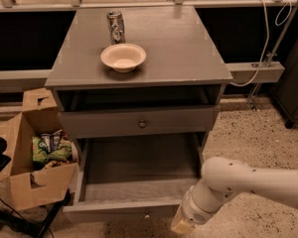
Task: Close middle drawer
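Observation:
The middle drawer [139,209] is pulled far out of the grey cabinet [139,78]. Its flat front faces the camera at the bottom of the view and its inside looks empty. The knob on its front is barely visible at the lower edge. Above it, the uppermost drawer front [139,123] with a round knob stands slightly out. The lowest drawer is hidden under the open one. My gripper [182,225], on the end of the white arm [248,182], is low at the right part of the middle drawer's front, at or just in front of it.
A beige bowl [123,57] and a drink can [115,27] stand on the cabinet top. An open cardboard box [32,167] with snack bags sits on the floor to the left. A cable [268,38] hangs at the right. Speckled floor lies to the right.

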